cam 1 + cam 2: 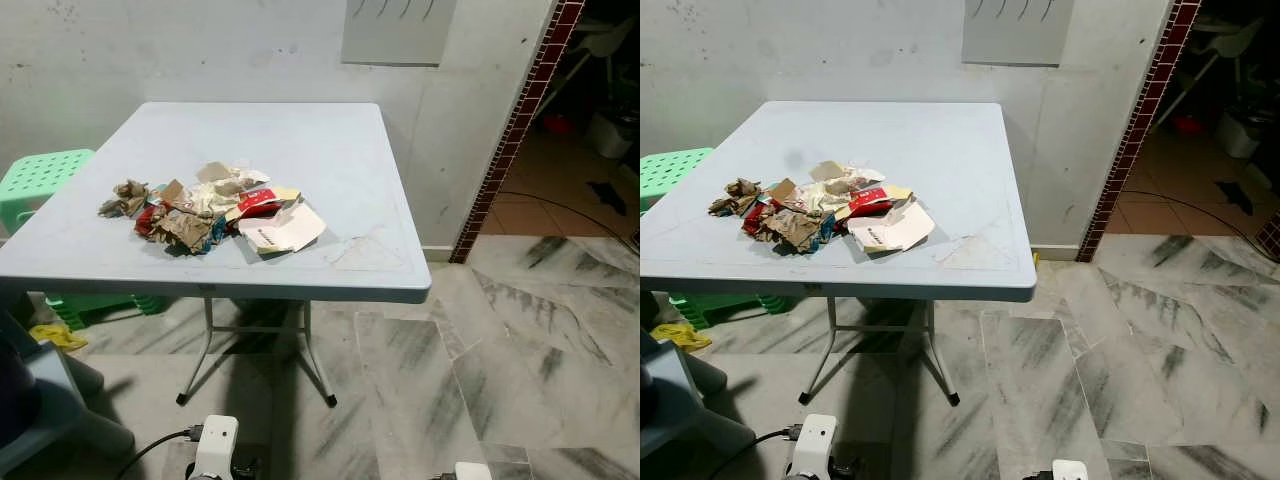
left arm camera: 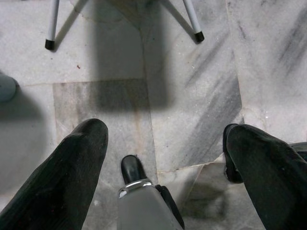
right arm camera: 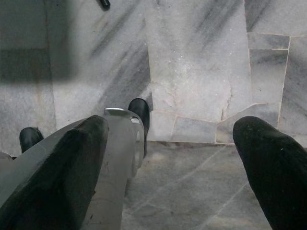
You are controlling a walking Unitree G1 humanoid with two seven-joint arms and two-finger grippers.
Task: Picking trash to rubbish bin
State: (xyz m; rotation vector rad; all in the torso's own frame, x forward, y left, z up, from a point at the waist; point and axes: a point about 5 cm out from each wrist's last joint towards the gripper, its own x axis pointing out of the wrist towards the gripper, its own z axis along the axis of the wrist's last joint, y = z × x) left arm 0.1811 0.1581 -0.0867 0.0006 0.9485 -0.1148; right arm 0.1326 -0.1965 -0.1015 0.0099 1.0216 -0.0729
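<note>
- Left eye view: a heap of trash [image 1: 210, 215] lies on the pale blue square bench [image 1: 330, 150], across its middle toward the near edge. The heap is crumpled brown paper, torn cardboard, a red wrapper [image 1: 258, 201] and a flat white carton [image 1: 283, 229] at its right end; one brown wad [image 1: 124, 199] sits just apart at the left.
- The bench stands on thin folding metal legs [image 1: 318, 362] on a grey-veined marble floor [image 1: 500, 340]. A green plastic stool [image 1: 40, 180] is beside its left edge, and something yellow [image 1: 55, 336] lies on the floor below.
- Behind is a stained white wall [image 1: 150, 50]; at the right a dark red tiled door edge [image 1: 515, 125] opens onto an orange-tiled room.
- Right eye view: the same scene.
- Left wrist view: the left gripper [image 2: 165, 158] hangs low above the floor, jaws released and wide apart, grasping nothing. Two rubber-tipped bench feet [image 2: 199, 36] stand at the far side, and the robot's own foot [image 2: 132, 168] shows between the fingers.
- Right wrist view: the right gripper [image 3: 170, 153] also hangs over cracked marble tiles [image 3: 192, 105], jaws spread, empty.
</note>
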